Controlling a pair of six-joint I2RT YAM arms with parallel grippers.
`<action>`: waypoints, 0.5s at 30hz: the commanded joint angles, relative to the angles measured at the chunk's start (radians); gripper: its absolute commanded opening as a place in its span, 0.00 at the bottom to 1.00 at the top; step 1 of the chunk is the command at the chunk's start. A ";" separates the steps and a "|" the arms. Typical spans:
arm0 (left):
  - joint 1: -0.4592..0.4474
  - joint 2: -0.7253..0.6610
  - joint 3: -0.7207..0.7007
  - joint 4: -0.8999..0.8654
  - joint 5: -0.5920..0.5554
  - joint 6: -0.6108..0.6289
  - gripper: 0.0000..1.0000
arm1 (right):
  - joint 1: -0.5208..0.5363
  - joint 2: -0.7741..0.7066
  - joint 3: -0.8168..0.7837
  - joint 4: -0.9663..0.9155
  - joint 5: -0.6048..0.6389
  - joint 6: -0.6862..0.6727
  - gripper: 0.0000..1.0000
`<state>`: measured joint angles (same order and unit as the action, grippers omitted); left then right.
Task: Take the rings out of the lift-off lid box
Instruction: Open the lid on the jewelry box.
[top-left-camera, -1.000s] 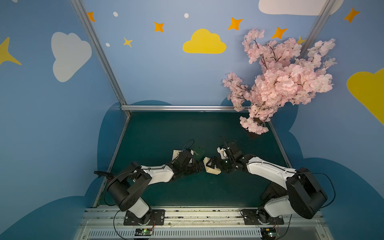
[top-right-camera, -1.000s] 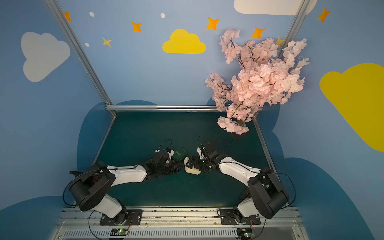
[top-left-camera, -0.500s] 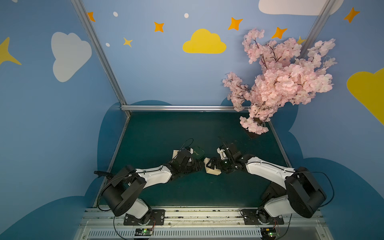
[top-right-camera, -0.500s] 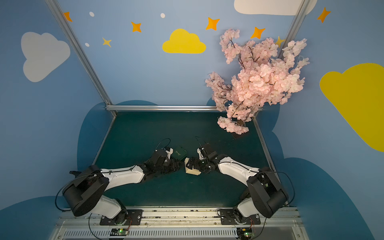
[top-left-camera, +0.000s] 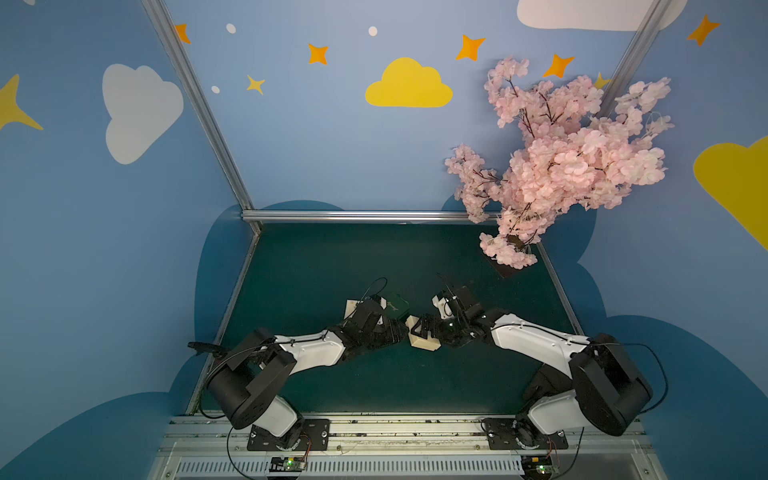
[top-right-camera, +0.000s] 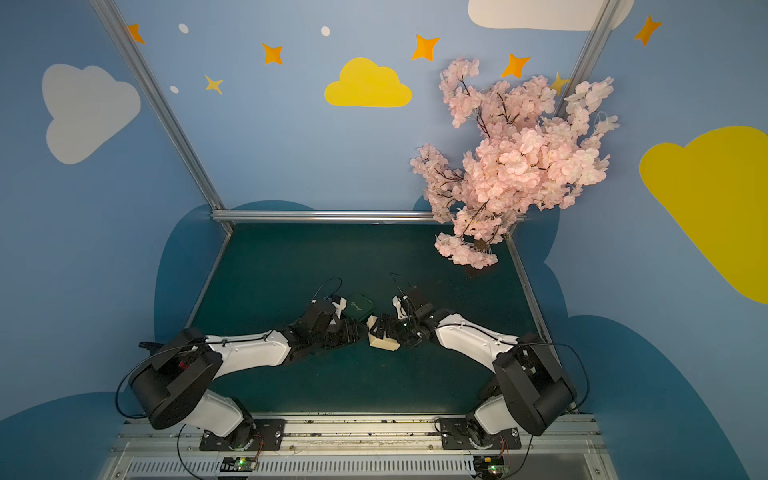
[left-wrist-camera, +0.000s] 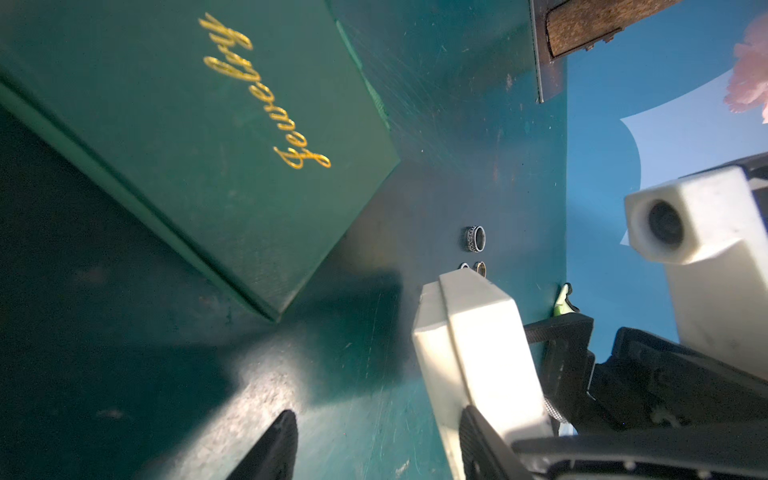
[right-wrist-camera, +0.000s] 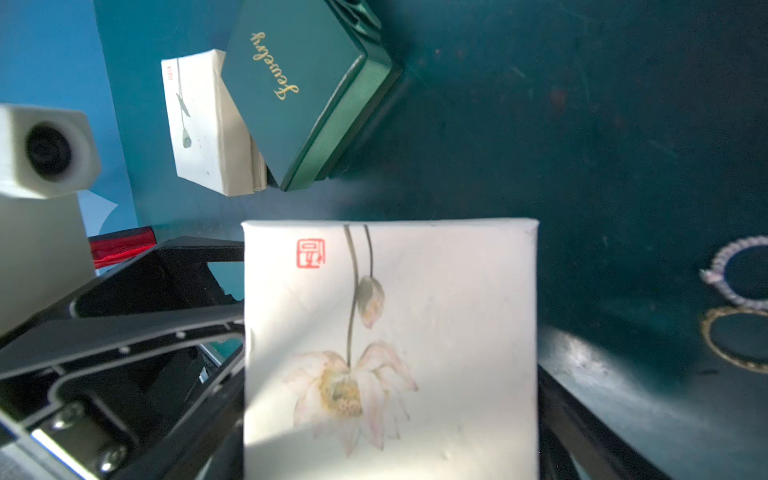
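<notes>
Rings (left-wrist-camera: 475, 238) lie loose on the bench (left-wrist-camera: 353, 395), outside the boxes. My right fingers (top-left-camera: 426, 328) clamp the white lotus box (right-wrist-camera: 415, 291), its inside hidden; my left fingers (top-left-camera: 395, 331) stand apart, empty. The green Jewelry box (left-wrist-camera: 187, 124) is closed.

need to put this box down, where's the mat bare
Bare: the far half of the mat, between the back rail and the green box; also the near strip by the front rail. Crowded: the middle, where the white lotus box, green box and rings cluster; the blossom tree fills the far right corner.
</notes>
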<state>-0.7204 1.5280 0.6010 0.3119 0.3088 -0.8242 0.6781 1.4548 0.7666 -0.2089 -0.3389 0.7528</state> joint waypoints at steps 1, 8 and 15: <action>-0.001 0.001 0.002 0.012 0.007 0.007 0.63 | 0.009 0.008 -0.003 0.039 -0.025 0.011 0.94; -0.002 0.008 0.006 0.019 0.025 0.019 0.63 | 0.014 0.009 0.004 0.046 -0.027 0.034 0.94; 0.000 0.025 0.018 0.002 0.044 0.040 0.63 | 0.024 0.012 0.022 0.056 -0.020 0.047 0.94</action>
<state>-0.7181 1.5311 0.6014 0.3149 0.3172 -0.8143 0.6849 1.4605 0.7666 -0.2047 -0.3397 0.7876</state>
